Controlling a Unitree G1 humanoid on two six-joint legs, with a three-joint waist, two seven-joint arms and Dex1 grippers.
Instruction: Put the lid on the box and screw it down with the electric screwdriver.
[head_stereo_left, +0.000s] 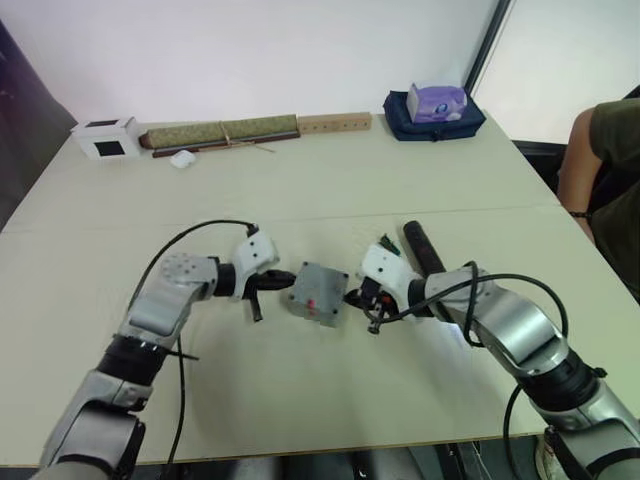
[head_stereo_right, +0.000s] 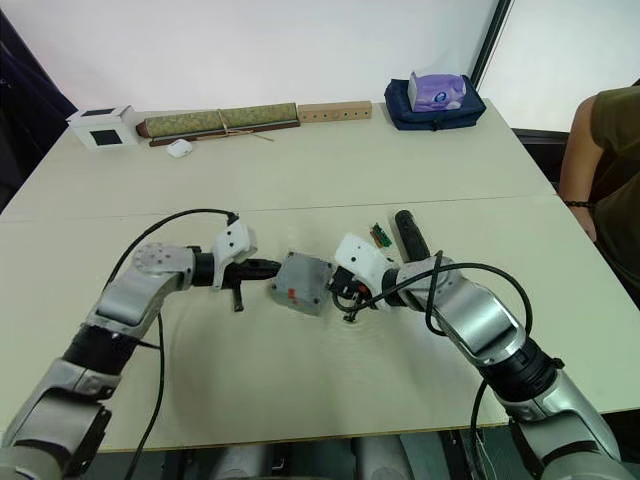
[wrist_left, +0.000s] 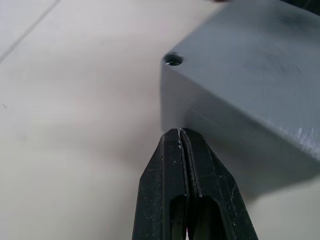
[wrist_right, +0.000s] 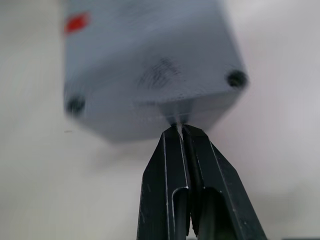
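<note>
Head view: grey box (head_stereo_left: 318, 294) with its lid (wrist_right: 145, 55) on sits mid-table between two closed, empty grippers, left (head_stereo_left: 284, 279) and right (head_stereo_left: 352, 297), tips touching its sides; screwdriver (head_stereo_left: 423, 247) lies just behind the right gripper

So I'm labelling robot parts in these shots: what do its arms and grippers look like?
Both arms have silver-grey metal shells with black joints. Each wrist carries a white housing, and a loose black cable loops alongside each arm. The left gripper and right gripper each have two black fingers, smooth and tapering to a narrow tip. No markings are visible on them.
</note>
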